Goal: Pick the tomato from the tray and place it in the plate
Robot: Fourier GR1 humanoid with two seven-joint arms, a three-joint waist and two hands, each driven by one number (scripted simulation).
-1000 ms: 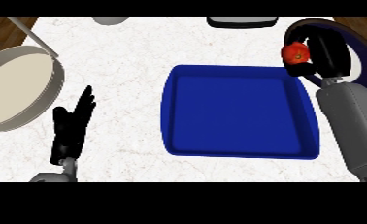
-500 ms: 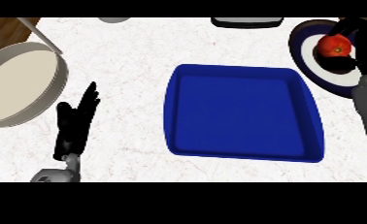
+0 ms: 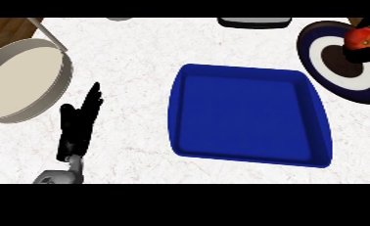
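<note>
While the tomato (image 3: 357, 36) sits over the plate (image 3: 318, 58) at upper right, black fingers (image 3: 357, 54) curl beneath it; the left hand (image 3: 78, 122) rests open at lower left.

No text, label, brand, number or sign can be read anywhere in the head view. The blue tray (image 3: 249, 117) and the pale round pan (image 3: 29, 85) show plain surfaces without markings, and the dark-rimmed plate shows only rings of colour. The white speckled counter (image 3: 137, 49) bears only its own faint veining, and nothing on it forms a letter or a figure.
</note>
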